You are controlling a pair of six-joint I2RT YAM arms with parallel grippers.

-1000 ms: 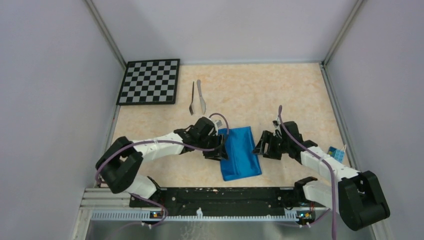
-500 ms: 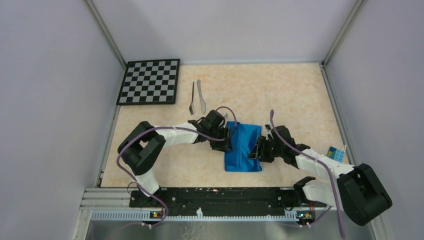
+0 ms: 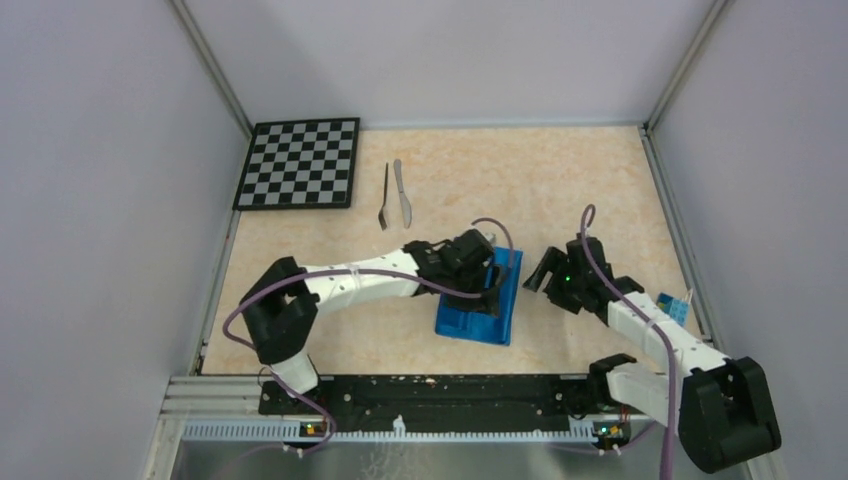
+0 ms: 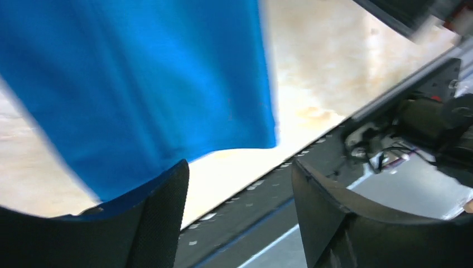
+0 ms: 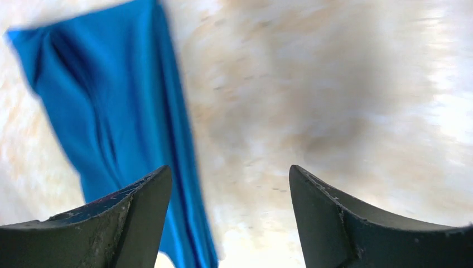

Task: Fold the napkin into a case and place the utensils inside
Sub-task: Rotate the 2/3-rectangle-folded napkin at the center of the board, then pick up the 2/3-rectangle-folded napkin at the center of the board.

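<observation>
Tabletop [image 3: 560,180], napkin [image 3: 476,326] — under left claw [image 4: 239,174] (jaws apart)

This is a robotics lab test cell, not a home or a shop. Plain pale walls [image 3: 100,250] on slim metal posts [image 3: 212,70] box in one small table [image 3: 560,180]. Two cabled robot arms, the left arm [image 3: 360,285] and the right arm [image 3: 655,330], stand on what seems to be a black mounting rail [image 3: 440,392] at its near edge. A flat black-and-white checkerboard [image 3: 298,163], the sort of pattern seen in camera rigs, lies in the far left corner.
</observation>
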